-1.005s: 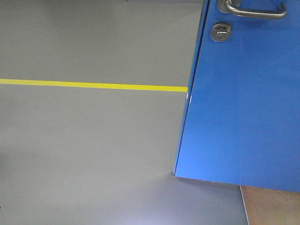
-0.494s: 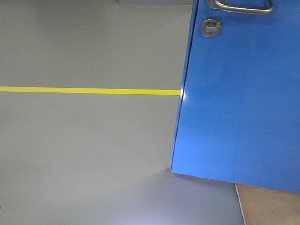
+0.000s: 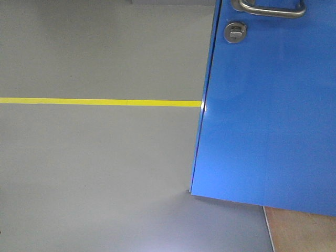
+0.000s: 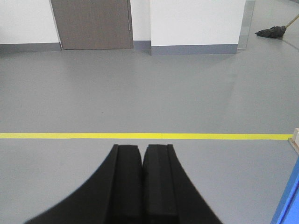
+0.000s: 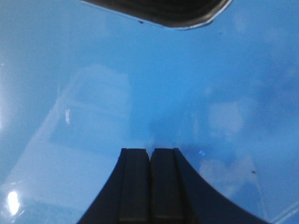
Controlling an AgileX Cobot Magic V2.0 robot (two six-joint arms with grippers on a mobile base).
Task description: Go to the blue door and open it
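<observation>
Blue door (image 3: 268, 115) fills 3 o'clock side of front view, dark edge tilted. Lever handle (image 3: 270, 8) at 1 o'clock, thumb-turn lock (image 3: 234, 32) just below. Yellow floor line (image 3: 100, 102) runs from 9 o'clock to door edge. Left pincer (image 4: 142, 156) together, over grey floor (image 4: 140, 93). Right pincer (image 5: 150, 156) together, near glossy door face.
</observation>
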